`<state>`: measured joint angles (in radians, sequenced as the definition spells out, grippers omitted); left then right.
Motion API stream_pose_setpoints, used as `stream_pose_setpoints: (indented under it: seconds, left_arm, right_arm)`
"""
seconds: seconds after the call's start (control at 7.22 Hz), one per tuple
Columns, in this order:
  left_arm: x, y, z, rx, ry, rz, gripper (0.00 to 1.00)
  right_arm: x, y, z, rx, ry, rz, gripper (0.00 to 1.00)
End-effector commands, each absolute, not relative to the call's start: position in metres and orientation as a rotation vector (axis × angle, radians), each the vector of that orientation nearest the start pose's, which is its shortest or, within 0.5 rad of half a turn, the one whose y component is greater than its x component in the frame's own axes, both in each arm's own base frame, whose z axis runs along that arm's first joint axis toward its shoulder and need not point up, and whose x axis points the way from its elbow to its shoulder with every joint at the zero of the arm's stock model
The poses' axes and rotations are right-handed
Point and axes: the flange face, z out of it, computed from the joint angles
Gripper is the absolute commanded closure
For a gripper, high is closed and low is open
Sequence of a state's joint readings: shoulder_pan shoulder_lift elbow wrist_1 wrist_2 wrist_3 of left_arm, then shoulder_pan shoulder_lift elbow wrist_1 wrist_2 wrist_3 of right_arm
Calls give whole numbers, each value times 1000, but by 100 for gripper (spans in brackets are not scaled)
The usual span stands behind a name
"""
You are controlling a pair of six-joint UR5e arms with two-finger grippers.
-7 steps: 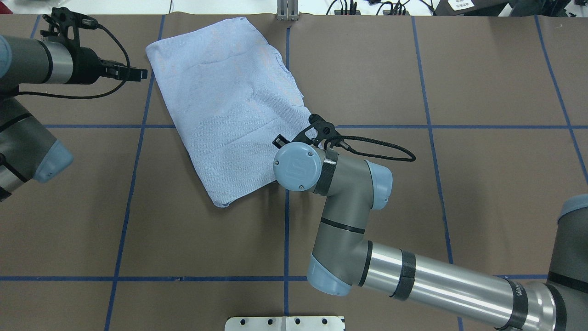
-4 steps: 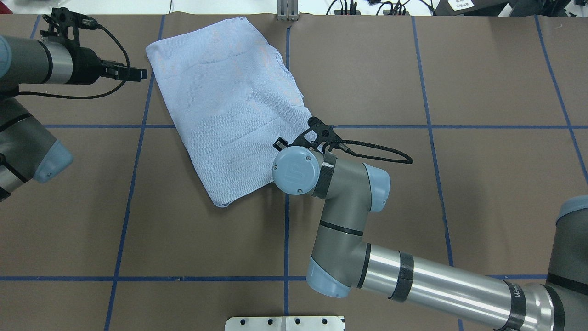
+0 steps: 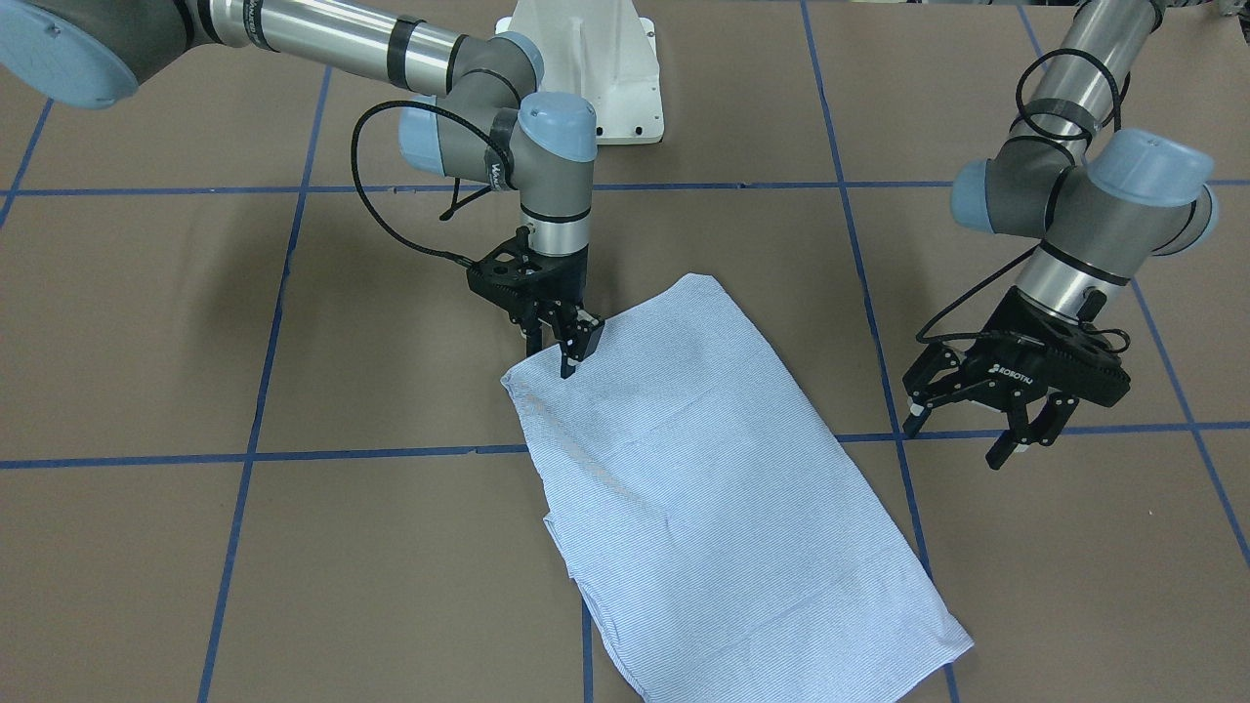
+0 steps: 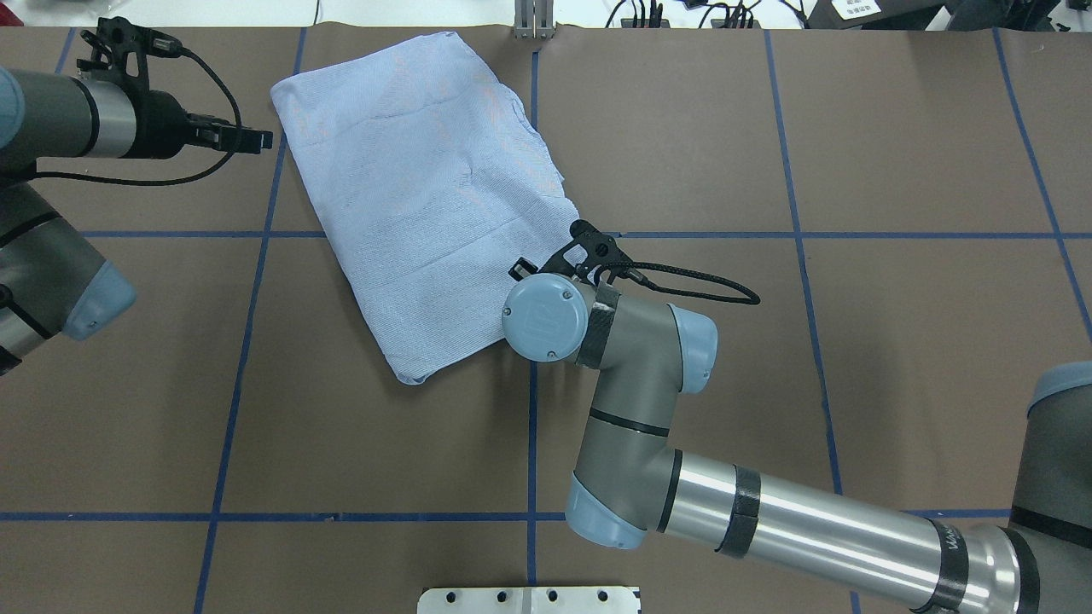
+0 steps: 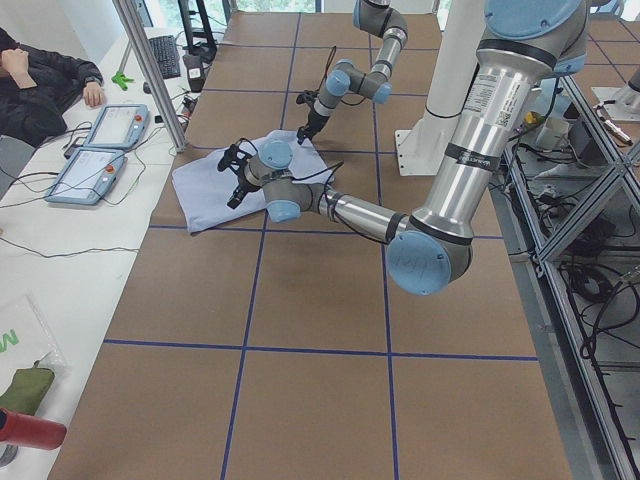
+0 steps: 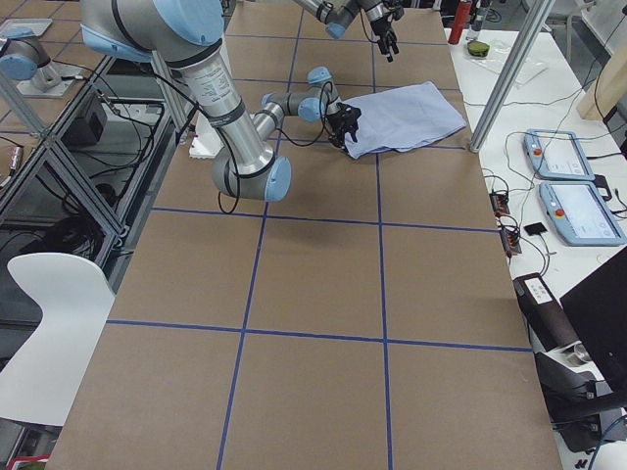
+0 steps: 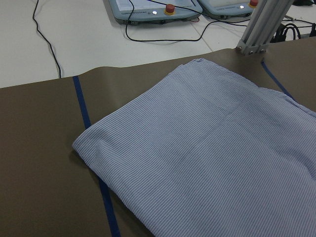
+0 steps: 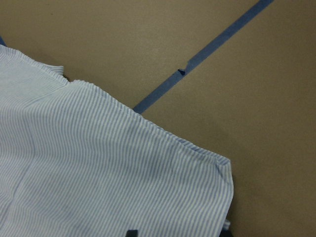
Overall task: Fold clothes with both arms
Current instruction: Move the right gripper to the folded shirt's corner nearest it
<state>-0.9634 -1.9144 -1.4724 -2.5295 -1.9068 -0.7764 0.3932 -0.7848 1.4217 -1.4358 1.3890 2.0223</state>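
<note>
You seem to be starting a new fold: your black right pincer (image 3: 559,353), slightly open and empty, has a corner of the folded light blue striped shirt (image 3: 723,488) right under its tips, so pinch there next; the left pincer (image 3: 962,434) hangs open, empty, beside the shirt.

The light blue, finely striped shirt (image 4: 426,196) lies folded into a flat rectangle, askew to the tape lines (image 4: 171,234) on the bench (image 4: 896,128).

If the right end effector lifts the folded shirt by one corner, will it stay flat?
Probably floppy: the shirt lies in soft wrinkled layers, so it would likely droop. It looks thin, so likely light. A push might bunch it.
</note>
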Motion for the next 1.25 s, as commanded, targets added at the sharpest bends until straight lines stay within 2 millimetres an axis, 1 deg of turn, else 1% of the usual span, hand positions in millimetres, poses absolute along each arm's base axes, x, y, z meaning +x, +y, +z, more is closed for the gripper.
stream_pose_setpoints:
  seconds: [0.0,0.14,0.28,0.42,0.55,0.69,0.97,1.11]
  left_arm:
    - [287,-589,409,728,984,55,0]
    - [287,-589,409,729,984,56,0]
    - [287,-589,410,727,983,56,0]
    - [287,-589,409,729,984,56,0]
    - [287,-589,409,729,984,56,0]
    - [287,-588,406,732,986,57,0]
    - [285,-586,401,738,995,58,0]
    - [285,-580,395,740,1013,68,0]
  right_arm:
    - [-645,-432,237,167,-784,873,50]
    - [-645,-432,234,169,-788,872,50]
    - [-646,-433,225,169,-799,872,63]
    - [-647,-433,225,167,-800,876,81]
    - [-651,-432,232,172,-785,877,92]
    - [-652,-433,230,194,-787,885,100]
    - [-651,-433,231,204,-783,869,100]
    - [-648,-434,226,216,-791,859,100]
